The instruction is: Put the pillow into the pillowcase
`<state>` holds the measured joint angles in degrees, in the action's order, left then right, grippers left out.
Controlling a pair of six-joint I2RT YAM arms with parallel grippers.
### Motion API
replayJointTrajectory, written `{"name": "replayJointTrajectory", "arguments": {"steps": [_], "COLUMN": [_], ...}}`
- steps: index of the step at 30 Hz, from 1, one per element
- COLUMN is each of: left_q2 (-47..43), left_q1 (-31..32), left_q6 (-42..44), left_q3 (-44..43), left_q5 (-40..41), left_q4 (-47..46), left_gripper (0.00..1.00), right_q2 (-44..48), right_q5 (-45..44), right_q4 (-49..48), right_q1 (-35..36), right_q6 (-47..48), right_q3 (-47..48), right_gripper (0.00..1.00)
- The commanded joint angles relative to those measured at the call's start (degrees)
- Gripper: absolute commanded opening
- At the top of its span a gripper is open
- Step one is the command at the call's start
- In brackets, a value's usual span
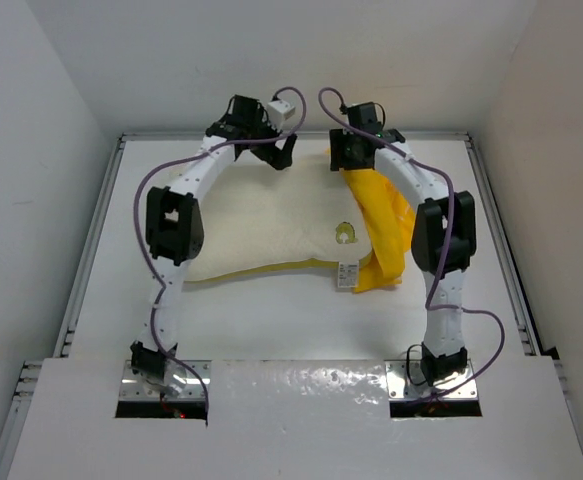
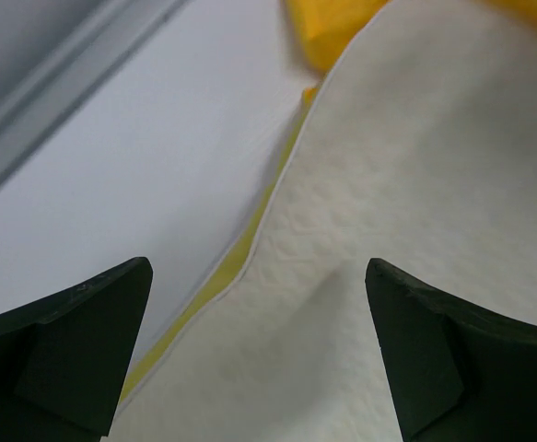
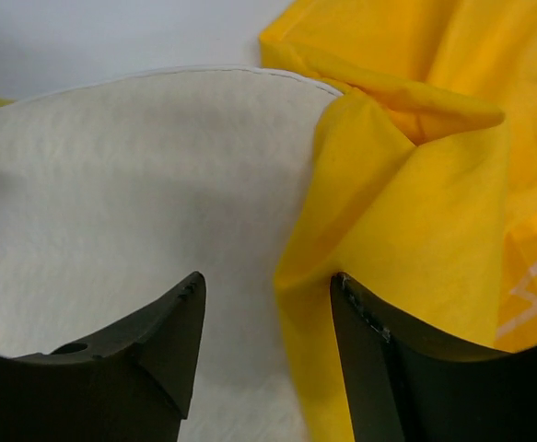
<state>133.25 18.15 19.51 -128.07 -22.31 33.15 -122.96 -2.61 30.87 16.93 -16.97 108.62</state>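
Note:
The cream-white pillow (image 1: 271,225) lies flat in the middle of the table, with a pale yellow band along its near edge. The yellow pillowcase (image 1: 383,225) is bunched in a strip over the pillow's right end. My left gripper (image 1: 283,150) hovers at the pillow's far edge. In the left wrist view it (image 2: 259,304) stands wide open over the pillow (image 2: 415,184), with nothing between its fingers. My right gripper (image 1: 349,160) is at the far right corner. It (image 3: 268,285) is open, straddling the pillowcase (image 3: 406,212) edge where it meets the pillow (image 3: 139,184).
A small white tag (image 1: 346,275) sticks out at the pillow's near right edge. The table (image 1: 271,320) has a raised rim (image 1: 91,250) at left, right and back, and white walls close it in. Purple cables loop above both arms.

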Motion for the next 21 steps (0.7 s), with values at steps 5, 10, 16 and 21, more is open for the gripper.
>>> {"name": "replayJointTrajectory", "arguments": {"steps": [5,10,16,21], "left_q2": [4.48,5.44,7.64,0.44], "left_q1": [0.66,1.97,2.41,2.68], "left_q6": [8.25,10.81,11.69,15.20], "left_q3": [3.85,7.49,6.51,13.64], "left_q5": [-10.36,-12.59,-13.47,-11.89], "left_q4": [-2.03,-0.37,7.98,9.82], "left_gripper": [1.00,0.76,0.00,0.00], "right_q2": [-2.73,-1.06,-0.18,0.87], "right_q5": [-1.69,-2.48,-5.21,-4.16], "right_q4": [-4.25,-5.03,-5.73,-6.88], "right_q1": [-1.28,-1.28,-1.81,-1.90], "right_q6": [-3.59,-2.90,-2.01,-1.40], "right_q3": [-0.16,-4.11,-6.83,-5.26], "right_gripper": [0.54,0.50,0.00,0.00]}}
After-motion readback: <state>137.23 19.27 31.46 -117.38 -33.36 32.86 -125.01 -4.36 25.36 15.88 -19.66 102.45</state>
